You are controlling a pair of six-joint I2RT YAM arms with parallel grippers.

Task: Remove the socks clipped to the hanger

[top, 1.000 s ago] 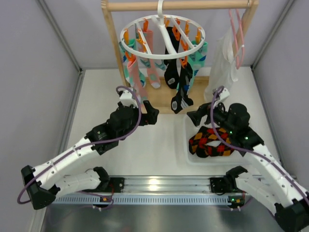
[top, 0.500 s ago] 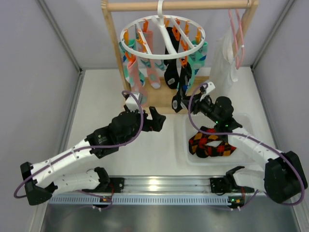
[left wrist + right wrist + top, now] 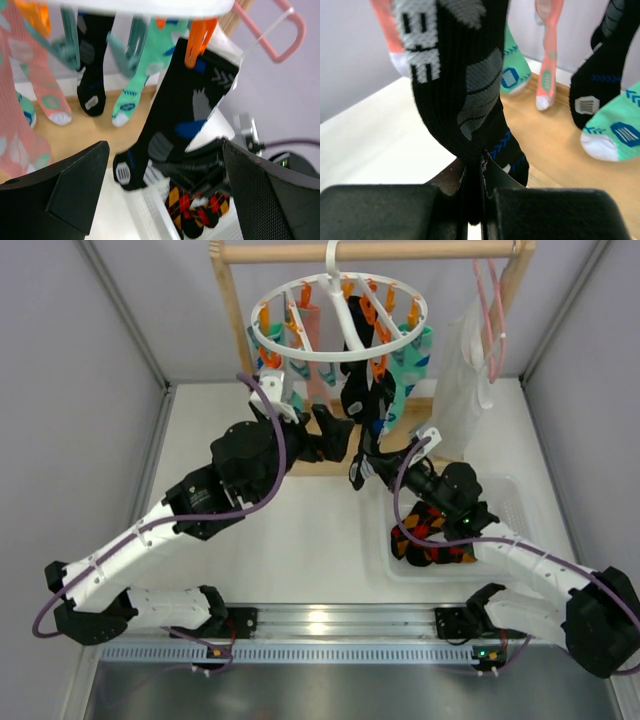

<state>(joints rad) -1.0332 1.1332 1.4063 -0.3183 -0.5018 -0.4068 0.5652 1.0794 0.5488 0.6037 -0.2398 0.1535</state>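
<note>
The round white hanger (image 3: 320, 356) hangs from the wooden rail with pink, teal and black socks held by orange and teal clips. My right gripper (image 3: 370, 462) is shut on the lower end of a black sock (image 3: 362, 440) with grey and blue marks, and the fabric is pinched between its jaws (image 3: 480, 200). That black sock (image 3: 185, 110) hangs from an orange clip (image 3: 197, 45). My left gripper (image 3: 335, 430) is open just left of that sock, nothing between its fingers (image 3: 65, 190). A pink sock (image 3: 547, 60) and a teal sock (image 3: 612, 130) hang behind.
A white tray (image 3: 505, 565) at the right holds black argyle socks (image 3: 425, 530). The wooden rack frame (image 3: 232, 340) and its base board (image 3: 555, 150) stand under the hanger. A long white garment (image 3: 460, 370) and a thin pink hanger (image 3: 490, 310) hang at the right.
My right gripper went from over the tray left to the black sock's foot and shut on it. My left arm moved toward the hanger, staying open.
</note>
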